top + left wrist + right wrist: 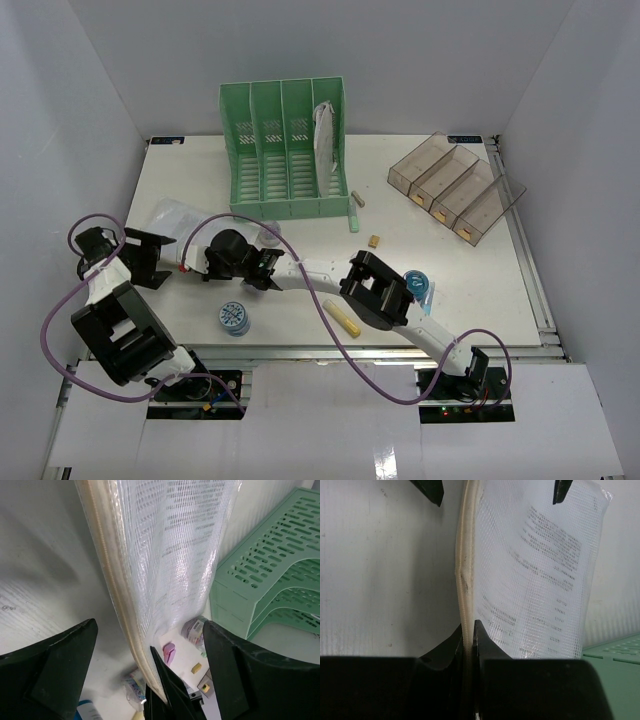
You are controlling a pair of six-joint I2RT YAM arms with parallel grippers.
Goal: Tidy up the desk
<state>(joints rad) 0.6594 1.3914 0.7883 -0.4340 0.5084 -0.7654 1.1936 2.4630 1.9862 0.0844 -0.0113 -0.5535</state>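
Closest to the right wrist camera, the right gripper (pixel 468 630) is clamped on the zip edge (pixel 463 565) of a clear mesh zip pouch (pixel 535 580). Its two black fingers meet on the cream zip band with no gap showing. A printed sheet (pixel 550 545) is visible through the mesh.

The left gripper (pixel 150 625) stands wide, with one finger on each side of the same pouch. Whether either finger touches the pouch cannot be told. Its fingertips (pixel 427 489) appear at the top of the right wrist view, either side of the zip band.

The desk (pixel 480 280) is the white tabletop beneath both arms and fills the middle of the top view. Both grippers meet over its left part, with the pouch between them and the far edge.

Items on the desk:
- A green slotted file rack (pixel 285 150) stands at the middle of the far edge, with a white document (pixel 324 130) upright in its rightmost slot.
- A clear brown compartment tray (pixel 455 185) lies at an angle in the far right corner.
- A small tan block (pixel 375 241) lies between the rack and the tray, apart from both.
- A blue and white round roll (pixel 234 318) sits near the front edge, left of centre.
- A yellow stick (pixel 345 322) lies at the front edge near the centre, beside the right arm.
- A blue round object (pixel 417 283) sits just beside the right arm's elbow; its kind cannot be made out.
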